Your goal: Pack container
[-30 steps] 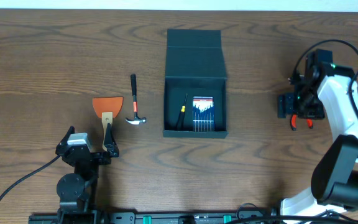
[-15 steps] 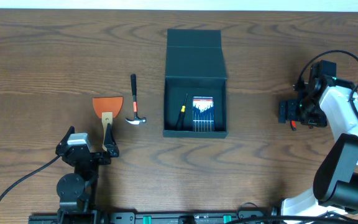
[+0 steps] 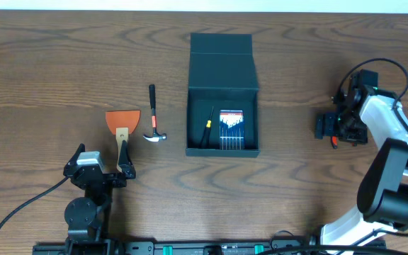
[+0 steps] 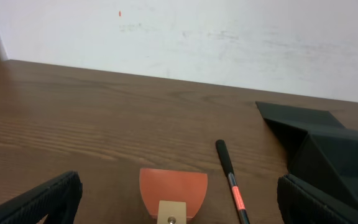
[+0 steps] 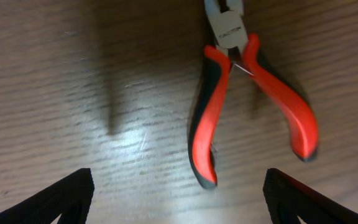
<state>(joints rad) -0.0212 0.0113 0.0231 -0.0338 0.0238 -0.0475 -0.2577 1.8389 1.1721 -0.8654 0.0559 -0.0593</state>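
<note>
Open container [image 3: 222,60] — hammer [image 3: 152,112] nearby

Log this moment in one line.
left gripper open astride scraper | right gripper open above pliers | container open, partly packed | hammer outside

Dark teal container [image 3: 222,64], orange scraper [image 3: 122,119], red-and-black pliers [image 5: 205,118], brown woodgrain table [image 3: 48,64]

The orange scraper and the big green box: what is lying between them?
A small hammer with a black and orange handle lies between the scraper and the box, touching neither. The overhead view shows it.
</note>
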